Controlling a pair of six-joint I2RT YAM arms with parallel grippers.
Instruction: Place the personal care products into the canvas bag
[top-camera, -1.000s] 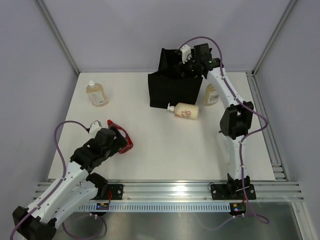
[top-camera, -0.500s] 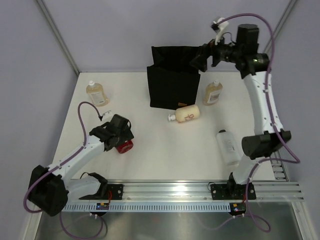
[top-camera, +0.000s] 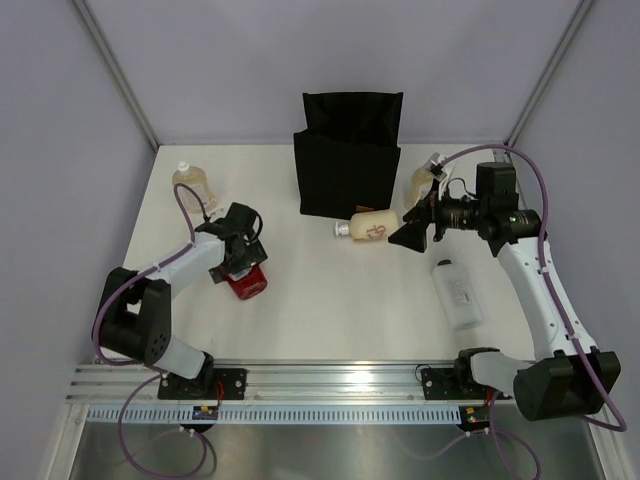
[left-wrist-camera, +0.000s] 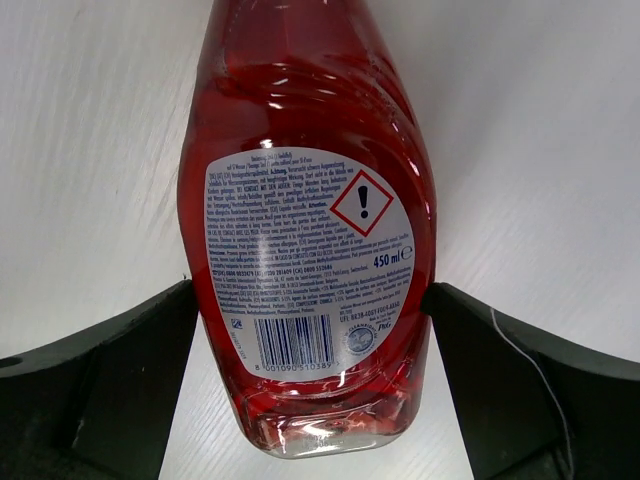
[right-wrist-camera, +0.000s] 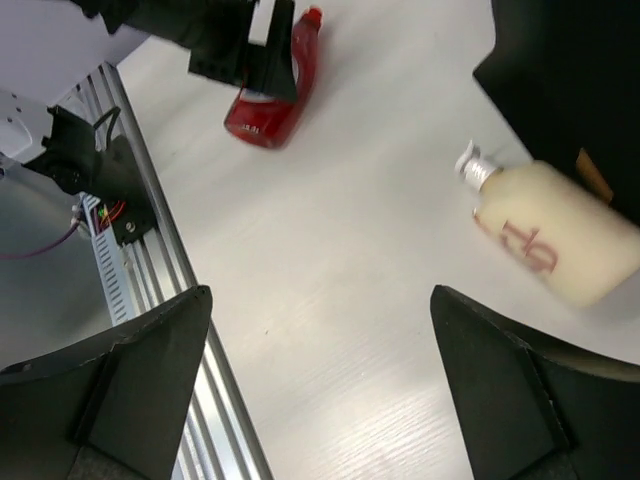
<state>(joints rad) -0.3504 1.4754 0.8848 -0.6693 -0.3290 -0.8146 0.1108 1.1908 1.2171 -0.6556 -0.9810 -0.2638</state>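
The red bottle (top-camera: 246, 284) lies flat on the table, and in the left wrist view (left-wrist-camera: 300, 130) it fills the space between my fingers. My left gripper (top-camera: 236, 260) (left-wrist-camera: 309, 287) is open wide and straddles its base, fingers at both sides. My right gripper (top-camera: 410, 236) (right-wrist-camera: 320, 290) is open and empty, just right of the cream pump bottle (top-camera: 372, 227) (right-wrist-camera: 555, 240), which lies in front of the black canvas bag (top-camera: 345, 150) (right-wrist-camera: 570, 70). The flat white bottle (top-camera: 458, 293) lies below my right arm. No silver or orange bottle shows.
One amber bottle (top-camera: 192, 186) stands at the back left. Another (top-camera: 424, 182) stands right of the bag, partly behind my right arm. A metal rail (top-camera: 330, 378) runs along the near edge. Frame posts and grey walls close in the sides and back.
My right gripper has moved from the bag's mouth to high above the table beside the cream bottle. My left arm has swung so its gripper sits over the red bottle's base.
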